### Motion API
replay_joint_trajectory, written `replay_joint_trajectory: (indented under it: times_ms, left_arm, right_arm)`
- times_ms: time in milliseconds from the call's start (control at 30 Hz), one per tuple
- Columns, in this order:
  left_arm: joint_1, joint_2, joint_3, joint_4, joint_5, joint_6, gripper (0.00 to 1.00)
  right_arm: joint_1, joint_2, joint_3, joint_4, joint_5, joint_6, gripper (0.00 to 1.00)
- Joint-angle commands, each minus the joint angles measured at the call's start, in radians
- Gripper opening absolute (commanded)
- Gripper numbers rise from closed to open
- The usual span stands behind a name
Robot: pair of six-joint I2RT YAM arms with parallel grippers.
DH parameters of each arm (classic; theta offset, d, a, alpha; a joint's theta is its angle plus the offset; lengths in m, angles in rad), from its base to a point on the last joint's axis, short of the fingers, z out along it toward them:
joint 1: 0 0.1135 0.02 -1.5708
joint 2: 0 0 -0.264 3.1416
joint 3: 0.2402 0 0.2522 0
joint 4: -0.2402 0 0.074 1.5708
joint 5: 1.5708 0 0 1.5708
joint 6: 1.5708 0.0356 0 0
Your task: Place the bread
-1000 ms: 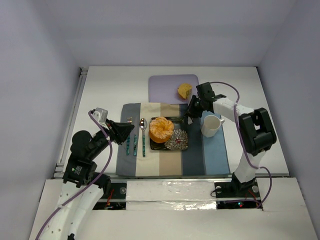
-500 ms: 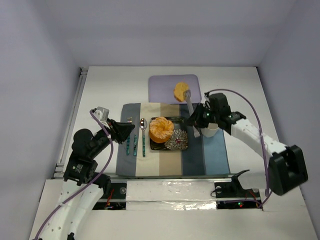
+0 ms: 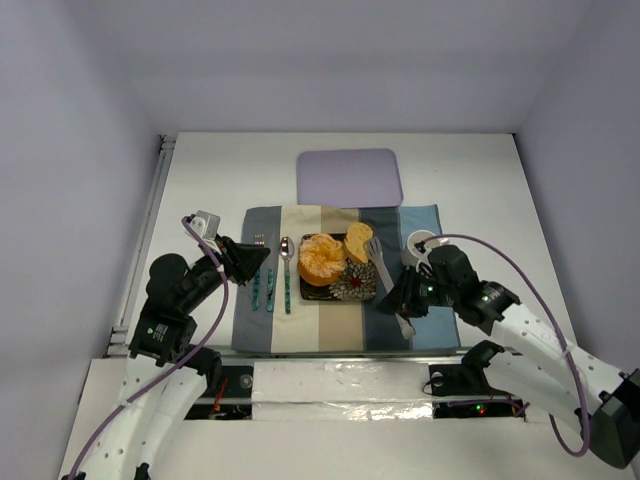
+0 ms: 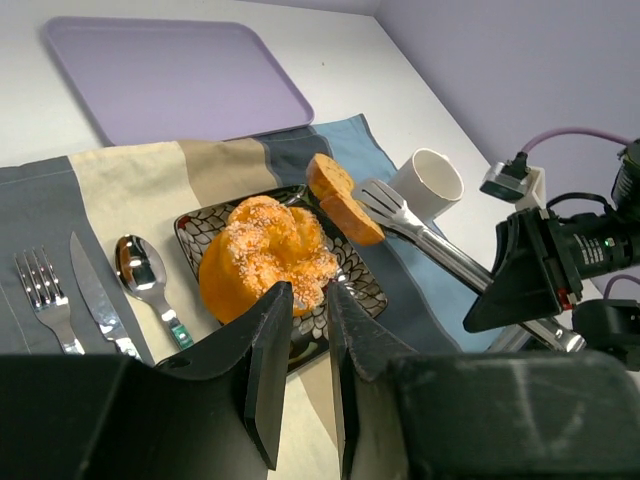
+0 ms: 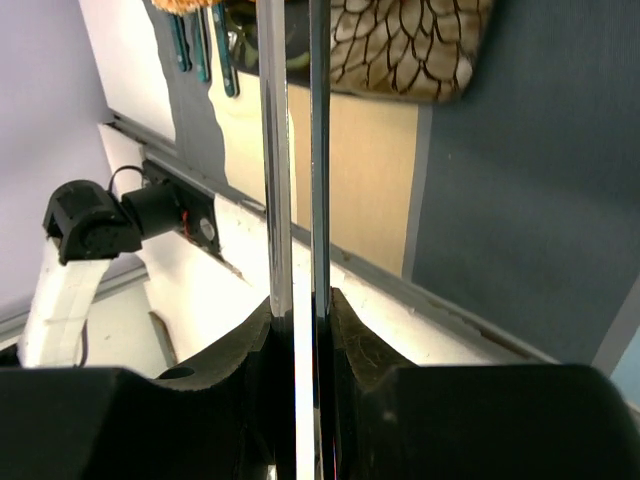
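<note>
The bread (image 3: 358, 243), a small golden slice with a brown crust, sits in the tips of metal tongs (image 3: 385, 280) over the far right corner of the patterned plate (image 3: 355, 291), beside the round orange food (image 3: 322, 259). I cannot tell whether it touches the plate. My right gripper (image 3: 409, 296) is shut on the tongs' handles (image 5: 293, 150), near the mat's front edge. In the left wrist view the bread (image 4: 338, 198) leans against the tongs (image 4: 430, 240). My left gripper (image 4: 308, 295) hovers left of the plate (image 4: 360, 290), its jaws slightly open with nothing between them.
A striped placemat (image 3: 420, 320) carries the plate, a fork (image 3: 257, 265), a knife (image 3: 270, 285) and a spoon (image 3: 286, 260). A white cup (image 3: 425, 243) stands right of the plate. A purple tray (image 3: 348, 177) lies beyond the mat.
My right arm has swung back toward the near edge, carrying the bread in the tongs from the purple tray to the plate. The left arm has barely moved.
</note>
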Motion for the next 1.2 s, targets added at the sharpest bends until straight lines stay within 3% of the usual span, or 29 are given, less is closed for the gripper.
replay_joint_trajectory:
  times_ms: [0, 567, 633, 767, 867, 1000, 1167]
  left_arm:
    - [0.006, 0.004, -0.012, 0.051, 0.024, 0.002, 0.18]
    - [0.024, 0.005, -0.014, 0.057, 0.035, 0.004, 0.18]
    - [0.024, 0.008, -0.012, 0.057, 0.035, 0.002, 0.18]
    - [0.024, 0.008, -0.014, 0.059, 0.036, 0.004, 0.18]
    - [0.024, 0.006, -0.012, 0.059, 0.038, 0.004, 0.18]
    - [0.024, 0.004, -0.015, 0.059, 0.038, 0.001, 0.18]
    - [0.024, 0.001, -0.015, 0.060, 0.042, 0.002, 0.18]
  right_arm:
    - [0.007, -0.070, -0.042, -0.009, -0.035, 0.054, 0.17]
    - [0.047, -0.031, -0.100, 0.002, -0.058, 0.056, 0.18]
    - [0.047, -0.031, -0.096, 0.002, -0.051, 0.059, 0.22]
    - [0.047, -0.055, -0.045, -0.071, -0.007, 0.030, 0.42]
    - [0.047, -0.075, -0.001, -0.113, 0.008, 0.022, 0.45]
    - [0.047, -0.095, 0.053, -0.182, 0.051, -0.001, 0.45]
    - [0.047, -0.097, 0.129, -0.208, 0.134, -0.015, 0.38]
